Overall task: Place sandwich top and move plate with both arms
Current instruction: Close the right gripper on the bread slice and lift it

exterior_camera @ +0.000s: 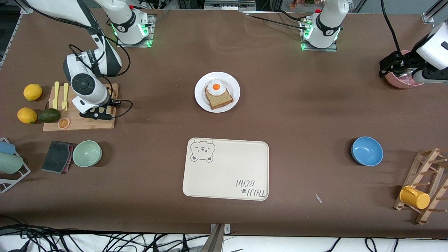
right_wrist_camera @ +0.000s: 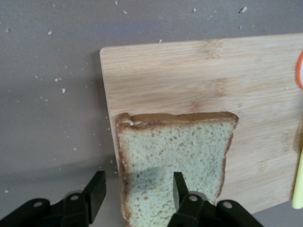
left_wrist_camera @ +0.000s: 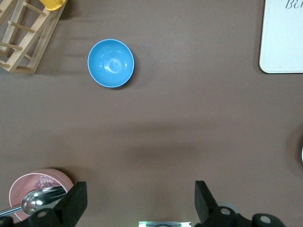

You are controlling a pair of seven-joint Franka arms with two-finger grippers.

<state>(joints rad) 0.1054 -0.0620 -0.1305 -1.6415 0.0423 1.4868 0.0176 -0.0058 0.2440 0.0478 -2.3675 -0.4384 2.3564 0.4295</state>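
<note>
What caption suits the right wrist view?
Right claw straddling the edge of the sandwich top on the wooden cutting board.

Brown table: plate, tray, blue bowl.

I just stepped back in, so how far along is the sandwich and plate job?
Partway. Done: toast and egg sit on the plate. In hand: the right tool is down at the cutting board, straddling one edge of the sandwich top, which lies flat. The left tool waits open by the pink bowl. Left: lift the slice, top the egg, move the plate.
</note>
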